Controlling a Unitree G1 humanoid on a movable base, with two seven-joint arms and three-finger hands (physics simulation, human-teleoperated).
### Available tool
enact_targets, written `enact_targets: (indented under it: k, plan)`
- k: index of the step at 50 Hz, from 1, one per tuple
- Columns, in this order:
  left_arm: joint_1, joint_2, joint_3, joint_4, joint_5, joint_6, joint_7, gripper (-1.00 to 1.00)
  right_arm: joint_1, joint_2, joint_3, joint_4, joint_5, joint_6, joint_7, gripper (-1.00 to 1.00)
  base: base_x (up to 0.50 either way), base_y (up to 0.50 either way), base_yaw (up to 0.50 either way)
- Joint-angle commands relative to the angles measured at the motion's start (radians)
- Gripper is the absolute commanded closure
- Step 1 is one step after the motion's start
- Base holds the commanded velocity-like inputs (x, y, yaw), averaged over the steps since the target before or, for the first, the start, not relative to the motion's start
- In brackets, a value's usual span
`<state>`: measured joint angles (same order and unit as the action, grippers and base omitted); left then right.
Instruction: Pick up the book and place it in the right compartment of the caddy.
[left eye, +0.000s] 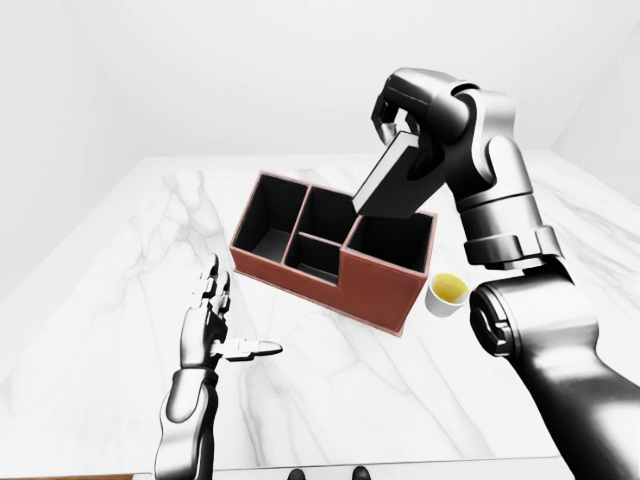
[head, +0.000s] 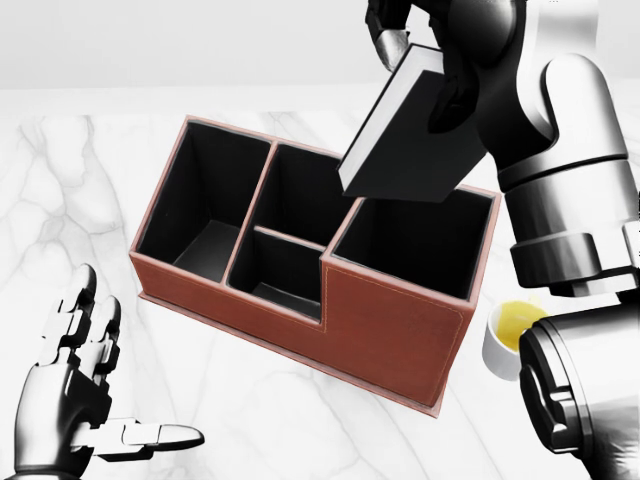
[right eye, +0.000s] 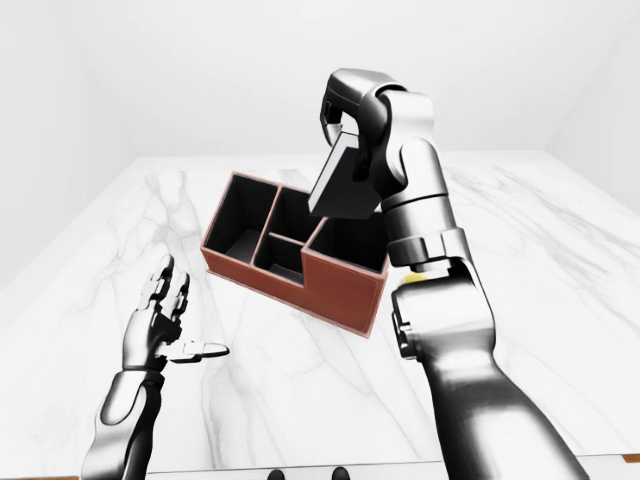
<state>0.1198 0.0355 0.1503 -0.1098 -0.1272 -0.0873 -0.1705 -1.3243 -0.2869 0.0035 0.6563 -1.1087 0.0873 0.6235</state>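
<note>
A red-brown caddy (head: 395, 335) with black compartments stands on the white marble table (left eye: 120, 330). Its right compartment (head: 415, 240) is the largest and looks empty. My right hand (head: 430, 60) is shut on a dark book (head: 405, 150) with white page edges. It holds the book tilted in the air, with the lower end just above the right compartment's far rim. My left hand (head: 75, 400) is open and empty, low at the left of the head view, apart from the caddy.
A small white cup with yellow contents (left eye: 446, 292) stands on the table just right of the caddy, beside my right forearm (left eye: 520, 250). The table's near edge (left eye: 400, 466) runs along the bottom of the left-eye view.
</note>
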Motion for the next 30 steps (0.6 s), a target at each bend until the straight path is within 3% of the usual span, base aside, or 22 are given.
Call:
enact_targets:
  k: [1, 11, 30]
  plan:
    - [0.003, -0.001, 0.0, -0.003, -0.001, 0.0, -0.003, -1.0, -0.047, -0.016, 0.006, 0.194, -0.019, 0.0, -0.141, 1.0, 0.0, 0.0, 0.0]
    - [-0.005, 0.002, 0.002, 0.007, 0.0, 0.0, -0.003, -1.0, -0.103, -0.03, 0.014, 0.396, -0.015, -0.04, -0.269, 1.0, 0.0, 0.0, 0.0]
    - [-0.011, 0.006, 0.007, 0.033, -0.001, 0.0, -0.006, -1.0, -0.127, -0.03, 0.033, 0.509, -0.041, -0.057, -0.358, 1.0, 0.0, 0.0, 0.0]
